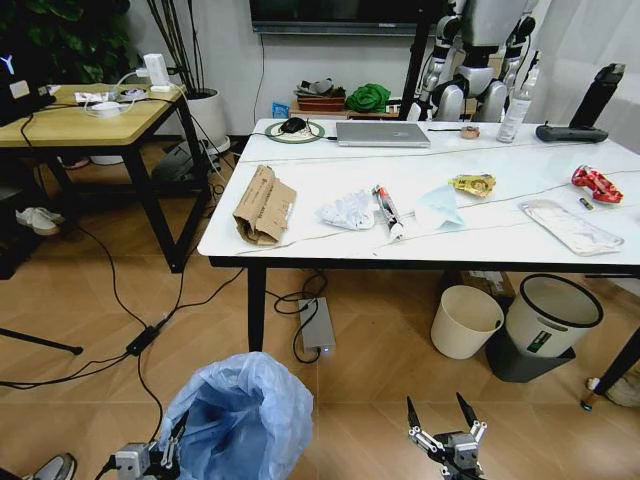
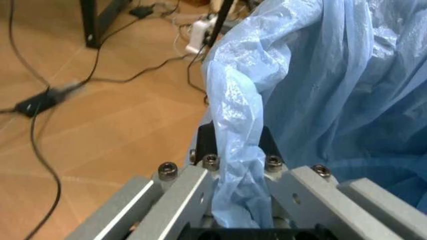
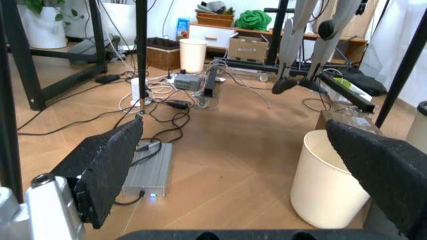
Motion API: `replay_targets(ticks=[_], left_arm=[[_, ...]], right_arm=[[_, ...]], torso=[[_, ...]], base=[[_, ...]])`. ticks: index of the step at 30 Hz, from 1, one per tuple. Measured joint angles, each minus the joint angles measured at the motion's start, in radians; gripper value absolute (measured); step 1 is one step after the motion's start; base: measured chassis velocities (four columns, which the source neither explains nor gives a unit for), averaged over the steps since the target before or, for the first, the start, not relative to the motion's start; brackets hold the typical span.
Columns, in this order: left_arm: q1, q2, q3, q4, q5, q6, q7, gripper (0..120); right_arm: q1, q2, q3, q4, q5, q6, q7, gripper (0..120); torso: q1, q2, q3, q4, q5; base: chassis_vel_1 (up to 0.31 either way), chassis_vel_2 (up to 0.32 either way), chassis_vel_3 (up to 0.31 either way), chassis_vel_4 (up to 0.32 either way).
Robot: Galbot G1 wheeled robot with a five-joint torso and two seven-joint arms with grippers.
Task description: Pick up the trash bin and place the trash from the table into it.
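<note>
At the bottom left of the head view, the left end effector [image 1: 170, 452] grips the edge of the light-blue plastic bag that lines the trash bin [image 1: 240, 415]. The left wrist view shows this closely: the bag's bunched edge [image 2: 240, 170] runs down between the two jaws, which are clamped on it, with the wooden floor [image 2: 100, 125] and black cables beyond. The bin sits low in the frame, in front of the surface and apart from it, its bag billowing over the rim.

At the bottom right of the head view, the right end effector [image 1: 442, 418] has its fingers spread wide and holds nothing. In the right wrist view its two black pads [image 3: 110, 165] stand far apart, framing a cream round bin [image 3: 327, 180] and a silver power brick [image 3: 150, 170] on the floor.

The white marble-look surface [image 1: 330, 245] fills the middle of the head view. The trash lies on it in a loose row: torn brown cardboard [image 1: 264, 206] at left, crumpled white tissue [image 1: 348, 211], a tube-shaped wrapper [image 1: 388, 211], a pale blue paper piece [image 1: 438, 207], a yellow wrapper [image 1: 473, 184], clear plastic packaging [image 1: 572, 226] and a red wrapper [image 1: 597, 184] at right. A silver laptop [image 1: 382, 134] lies at the far edge.
</note>
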Motion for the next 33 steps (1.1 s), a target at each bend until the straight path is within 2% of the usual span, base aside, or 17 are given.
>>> replay_targets(ticks=[6,14,33], left_arm=[[0.012,0.004,-0.001,-0.028,-0.001,0.029,-0.039,0],[0.024,0.000,0.022,-0.062,0.018,0.027,-0.041,0],[0.012,-0.012,0.052,-0.066,0.047,0.013,-0.038,0]], right_arm=[[0.002,0.000,-0.005,-0.005,-0.002,0.000,0.000,100],[0.003,0.000,-0.004,-0.006,-0.002,0.000,0.000,100],[-0.002,0.000,-0.004,-0.003,-0.006,0.007,0.000,100]], torso=[[0.011,0.027,0.016,0.0003,0.0001],[0.025,0.060,0.035,0.0003,0.0001],[0.057,0.141,0.084,0.0002,0.0001]], base=[[0.000,0.000,0.000,0.000],[0.000,0.000,0.000,0.000],[0.000,0.000,0.000,0.000]])
